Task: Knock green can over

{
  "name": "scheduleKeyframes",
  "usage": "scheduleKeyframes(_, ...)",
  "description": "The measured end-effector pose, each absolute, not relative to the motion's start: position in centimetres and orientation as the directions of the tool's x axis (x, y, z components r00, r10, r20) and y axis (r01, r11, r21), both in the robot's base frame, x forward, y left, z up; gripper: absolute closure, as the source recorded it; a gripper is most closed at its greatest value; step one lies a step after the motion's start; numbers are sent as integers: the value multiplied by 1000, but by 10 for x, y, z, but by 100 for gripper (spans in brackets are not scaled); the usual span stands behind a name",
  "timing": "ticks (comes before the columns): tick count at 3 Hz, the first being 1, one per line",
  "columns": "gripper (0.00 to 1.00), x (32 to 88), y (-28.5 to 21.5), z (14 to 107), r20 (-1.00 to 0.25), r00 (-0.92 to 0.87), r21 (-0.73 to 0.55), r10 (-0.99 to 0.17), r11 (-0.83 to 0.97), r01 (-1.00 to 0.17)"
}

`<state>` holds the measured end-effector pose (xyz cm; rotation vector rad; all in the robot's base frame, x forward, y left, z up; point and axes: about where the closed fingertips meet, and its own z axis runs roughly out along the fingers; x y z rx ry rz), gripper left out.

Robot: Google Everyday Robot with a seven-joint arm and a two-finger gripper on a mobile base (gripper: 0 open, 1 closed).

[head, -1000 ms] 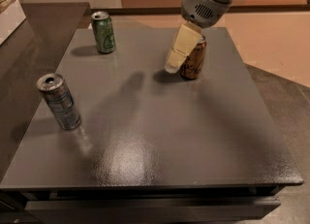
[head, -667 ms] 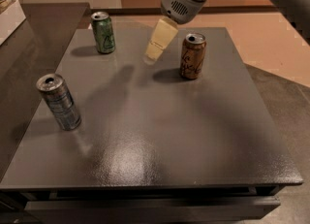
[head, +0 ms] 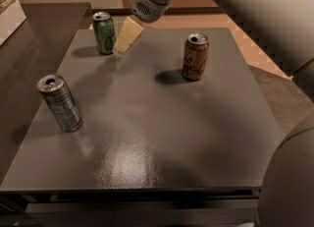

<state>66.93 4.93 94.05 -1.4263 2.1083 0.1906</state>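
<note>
The green can [head: 104,32] stands upright near the far left corner of the dark table [head: 162,123]. It has a silver top and dark marking. My gripper [head: 125,42] hangs from the arm that comes in from the upper right. Its pale fingers [head: 128,32] point down and to the left. The tip is just right of the green can, close to it, and I cannot tell whether it touches the can.
An orange-brown can [head: 195,56] stands upright at the far right of the table. A silver and blue can [head: 60,103] stands at the left, nearer the front. The arm's white body [head: 265,14] fills the upper right.
My gripper has moved left across the far side of the table, from beside the orange-brown can to just right of the green can. No can has moved.
</note>
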Motion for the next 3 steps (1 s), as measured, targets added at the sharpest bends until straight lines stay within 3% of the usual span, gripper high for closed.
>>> scheduleKeyframes(3, 0, 743, 100, 913, -665, -343, -205, -663, 604, -770)
